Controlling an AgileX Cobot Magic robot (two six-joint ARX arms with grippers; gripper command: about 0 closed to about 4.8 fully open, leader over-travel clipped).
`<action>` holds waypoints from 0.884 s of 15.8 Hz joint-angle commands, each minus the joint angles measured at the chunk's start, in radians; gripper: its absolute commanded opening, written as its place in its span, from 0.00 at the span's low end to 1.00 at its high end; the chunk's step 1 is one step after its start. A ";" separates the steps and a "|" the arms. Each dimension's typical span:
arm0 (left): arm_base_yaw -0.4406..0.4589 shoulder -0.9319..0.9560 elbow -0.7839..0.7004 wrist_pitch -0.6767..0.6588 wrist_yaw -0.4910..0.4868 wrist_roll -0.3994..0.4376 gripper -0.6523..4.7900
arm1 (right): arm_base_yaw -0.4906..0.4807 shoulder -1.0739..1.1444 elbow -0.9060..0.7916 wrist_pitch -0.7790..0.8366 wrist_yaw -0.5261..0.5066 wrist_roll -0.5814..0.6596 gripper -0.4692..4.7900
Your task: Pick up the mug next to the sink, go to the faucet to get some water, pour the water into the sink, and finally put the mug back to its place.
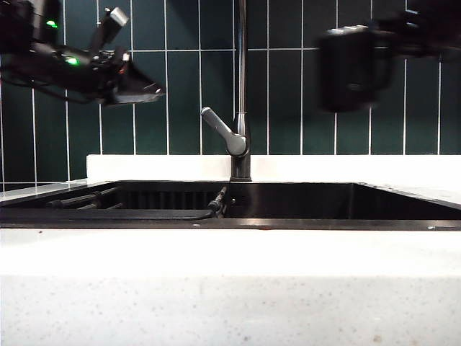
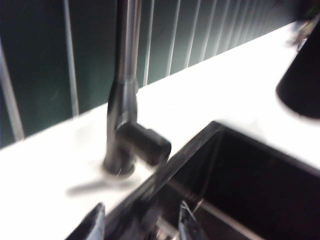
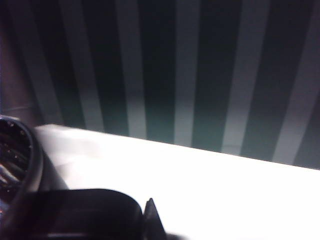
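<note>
The black mug (image 1: 349,68) hangs high at the right in the exterior view, blurred, well above the sink (image 1: 403,205). My right gripper (image 1: 395,52) is shut on its handle. In the right wrist view the mug's rim (image 3: 22,165) and handle (image 3: 80,215) lie close to one dark fingertip (image 3: 151,220). The faucet (image 1: 241,86) stands behind the sink's middle, with its grey lever (image 1: 223,133) angled left. My left gripper (image 1: 137,85) is open and empty, high at the left. Its wrist view shows the faucet (image 2: 125,100), the sink (image 2: 240,175) and the mug (image 2: 302,85) beyond the gripper (image 2: 142,227).
A dark hose (image 1: 209,210) and some bars (image 1: 90,198) lie in the sink's left half. White speckled counter (image 1: 230,288) runs along the front, and a white ledge (image 1: 144,167) sits behind the sink under the dark green tiled wall (image 1: 180,72).
</note>
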 commanded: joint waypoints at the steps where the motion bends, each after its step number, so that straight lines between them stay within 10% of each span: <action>1: -0.008 0.108 0.148 0.011 0.080 -0.042 0.46 | 0.081 0.029 0.082 -0.060 -0.037 0.005 0.09; 14: -0.051 0.423 0.490 0.033 0.119 -0.042 0.60 | 0.219 0.234 0.330 -0.159 -0.040 0.139 0.09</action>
